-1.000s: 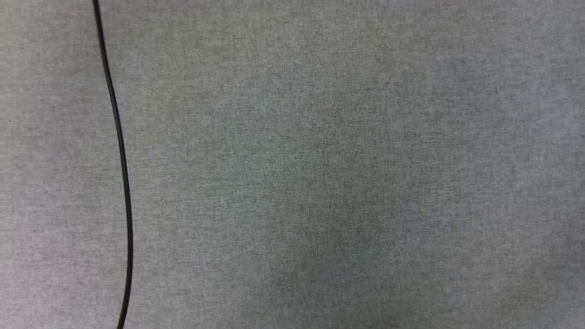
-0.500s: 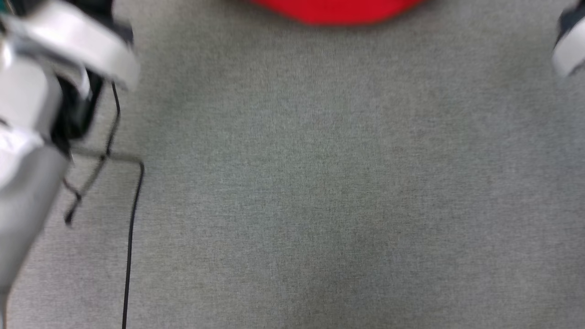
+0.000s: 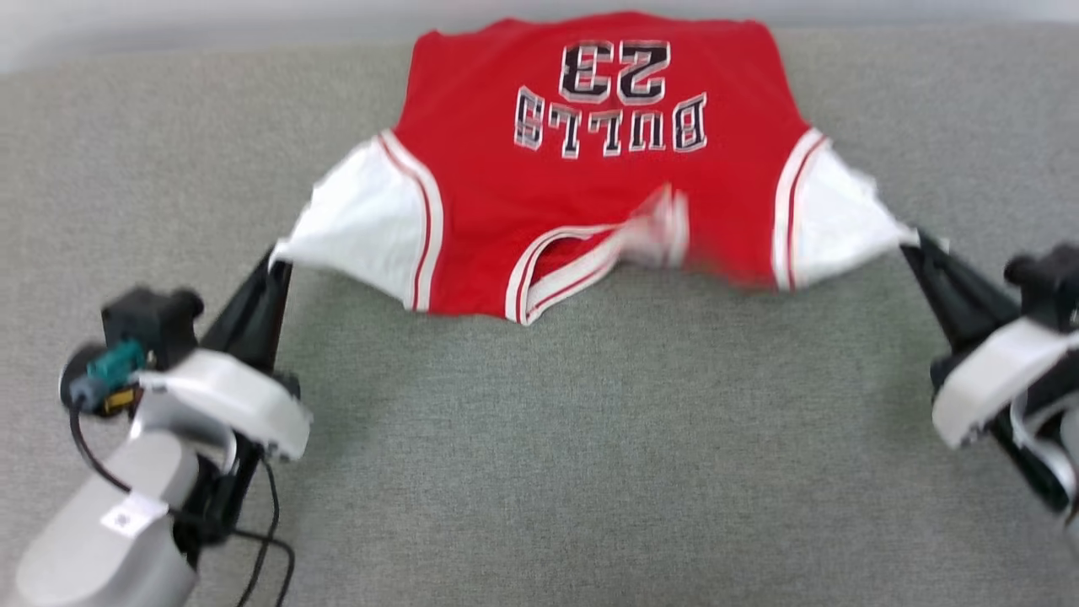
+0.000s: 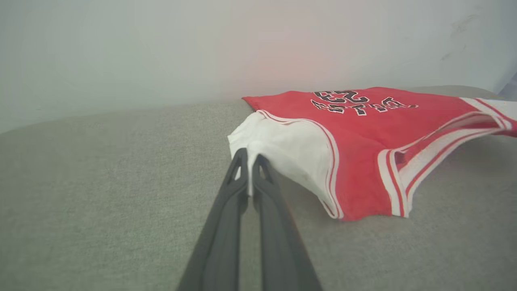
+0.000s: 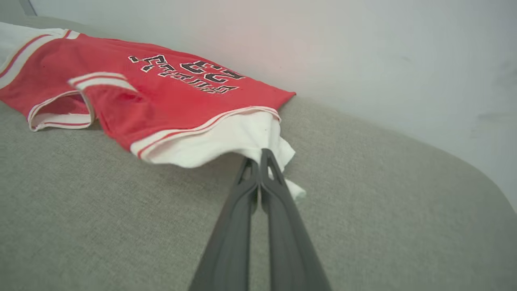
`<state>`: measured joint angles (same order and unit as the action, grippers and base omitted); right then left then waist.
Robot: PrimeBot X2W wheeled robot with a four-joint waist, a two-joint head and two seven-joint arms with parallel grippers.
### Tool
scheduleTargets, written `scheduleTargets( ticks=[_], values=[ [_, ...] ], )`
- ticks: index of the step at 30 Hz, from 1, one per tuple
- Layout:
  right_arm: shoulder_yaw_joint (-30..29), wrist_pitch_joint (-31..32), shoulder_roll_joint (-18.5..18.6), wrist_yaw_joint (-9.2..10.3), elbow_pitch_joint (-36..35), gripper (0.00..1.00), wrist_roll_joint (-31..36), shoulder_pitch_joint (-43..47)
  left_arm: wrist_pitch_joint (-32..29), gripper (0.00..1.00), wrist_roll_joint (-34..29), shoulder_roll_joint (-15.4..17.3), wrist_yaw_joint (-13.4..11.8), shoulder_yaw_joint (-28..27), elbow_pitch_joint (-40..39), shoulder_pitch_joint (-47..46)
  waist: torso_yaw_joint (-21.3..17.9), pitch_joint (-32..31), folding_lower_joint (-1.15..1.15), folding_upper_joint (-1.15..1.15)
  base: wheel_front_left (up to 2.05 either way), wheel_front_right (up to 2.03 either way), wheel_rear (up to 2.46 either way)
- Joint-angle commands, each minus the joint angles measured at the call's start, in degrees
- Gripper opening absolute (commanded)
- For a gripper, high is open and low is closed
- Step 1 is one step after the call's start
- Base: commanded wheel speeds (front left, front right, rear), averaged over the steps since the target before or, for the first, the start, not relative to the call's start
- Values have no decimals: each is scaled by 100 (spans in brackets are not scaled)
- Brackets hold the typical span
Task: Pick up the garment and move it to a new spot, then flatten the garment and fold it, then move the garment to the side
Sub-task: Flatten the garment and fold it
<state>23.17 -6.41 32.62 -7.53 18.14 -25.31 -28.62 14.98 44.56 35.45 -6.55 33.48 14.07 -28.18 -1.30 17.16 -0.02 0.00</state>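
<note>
Over the far half of the grey padded surface, the red shirt is stretched between both grippers. The left gripper is clamped on the left sleeve and the right gripper on the right sleeve. Pickup looks done; laying flat, folding and setting aside remain.

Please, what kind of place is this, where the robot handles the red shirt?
Probably an indoor robot test bench, though I cannot be sure: a wide surface covered in grey fabric, a plain pale wall directly behind it, and the garment spread for handling.
</note>
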Motion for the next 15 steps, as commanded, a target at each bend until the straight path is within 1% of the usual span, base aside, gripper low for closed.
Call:
scheduleTargets(
  ticks=[1,4,8,15],
  values=[
    [-81,24,-59,8,-39,0,10,248,29,0,8,1,8,-89,37,183,-4,-184,2,0,0,0,0],
    [-365,18,-159,9,-26,0,18,764,29,0,60,-124,34,-318,86,649,-16,-370,2,0,0,0,0],
    [-630,41,-301,9,-67,0,-16,1454,29,0,0,-196,54,-594,188,1244,-76,-637,2,0,0,0,0],
    [-1061,203,-447,9,-334,0,-28,2512,29,0,-49,-296,9,-1072,209,2233,-175,-1022,2,0,0,0,0]
  ],
)
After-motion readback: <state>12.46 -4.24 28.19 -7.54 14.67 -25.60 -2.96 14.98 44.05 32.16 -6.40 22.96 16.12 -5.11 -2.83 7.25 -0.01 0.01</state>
